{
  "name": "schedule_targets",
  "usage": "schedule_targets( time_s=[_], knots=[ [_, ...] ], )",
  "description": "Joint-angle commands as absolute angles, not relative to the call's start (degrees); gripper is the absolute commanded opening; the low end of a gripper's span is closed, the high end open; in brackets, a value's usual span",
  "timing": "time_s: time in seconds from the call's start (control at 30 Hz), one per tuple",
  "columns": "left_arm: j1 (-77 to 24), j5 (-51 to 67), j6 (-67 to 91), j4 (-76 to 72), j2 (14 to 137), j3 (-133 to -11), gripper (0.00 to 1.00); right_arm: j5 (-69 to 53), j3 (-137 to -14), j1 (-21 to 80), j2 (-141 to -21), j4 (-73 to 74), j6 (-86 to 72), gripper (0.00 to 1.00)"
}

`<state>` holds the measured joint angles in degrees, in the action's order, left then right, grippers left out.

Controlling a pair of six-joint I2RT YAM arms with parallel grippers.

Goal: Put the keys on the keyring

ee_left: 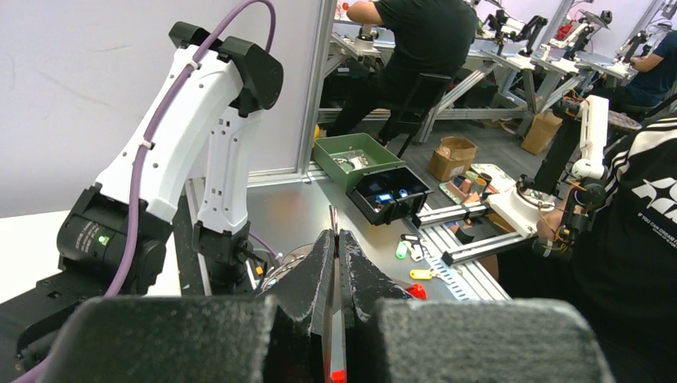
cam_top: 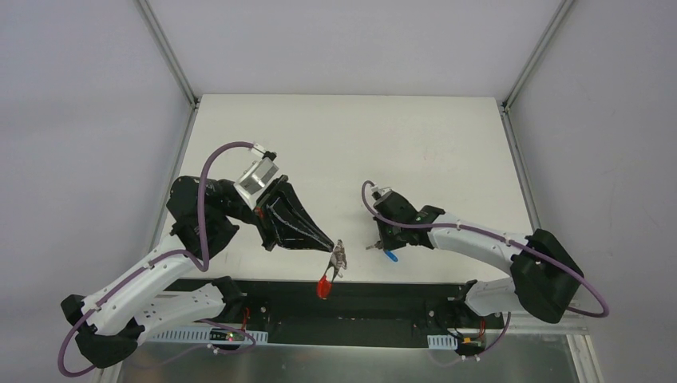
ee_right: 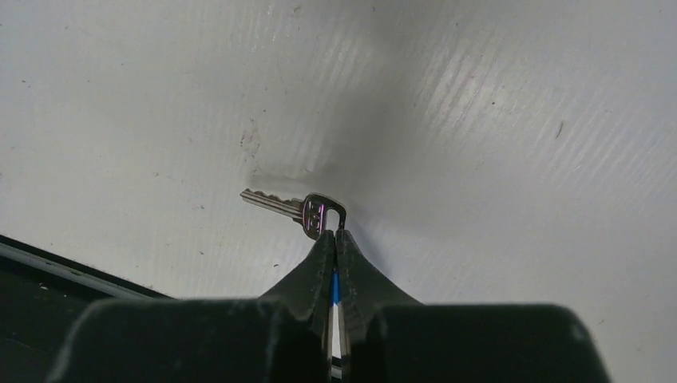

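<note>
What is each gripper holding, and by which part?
Right gripper pinches the keys by the key's head. Left gripper holds the keyring; exact spot unclear.

Keyring [cam_top: 338,260] in L tool [cam_top: 330,247] at table's [cam_top: 351,144] near edge, keys [cam_top: 390,256] in R tool [cam_top: 383,248] to its R.

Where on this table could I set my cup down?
The far half of the table, up to its back edge, is bare. The near edge is crowded: the left hand holds the keyring there and the right hand the keys, a narrow gap between.
</note>
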<state>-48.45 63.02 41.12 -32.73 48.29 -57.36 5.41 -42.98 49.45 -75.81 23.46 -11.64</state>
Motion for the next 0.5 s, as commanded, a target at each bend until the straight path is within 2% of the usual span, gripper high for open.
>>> schedule_targets(
  time_s=[0.0,0.07,0.13,0.27,0.47],
  knots=[
    [-48.9,64.0,40.1,-34.4,47.0,-58.4,0.0,7.2,-42.6,50.2,-76.6,17.4,-15.5,0.09],
    [-48.9,64.0,39.5,-33.7,46.9,-58.4,0.0,7.5,-42.3,50.2,-76.1,16.9,-15.8,0.24],
    [-48.9,64.0,39.2,-33.3,46.9,-58.4,0.0,8.2,-42.2,50.4,-74.9,17.0,-15.9,0.32],
    [-48.9,64.2,38.5,-32.6,47.0,-58.4,0.0,9.2,-41.9,50.4,-72.7,18.1,-15.4,0.34],
    [-48.9,64.6,38.1,-32.5,47.4,-58.6,0.0,9.4,-41.7,50.8,-72.2,21.4,-14.4,0.31]
  ],
)
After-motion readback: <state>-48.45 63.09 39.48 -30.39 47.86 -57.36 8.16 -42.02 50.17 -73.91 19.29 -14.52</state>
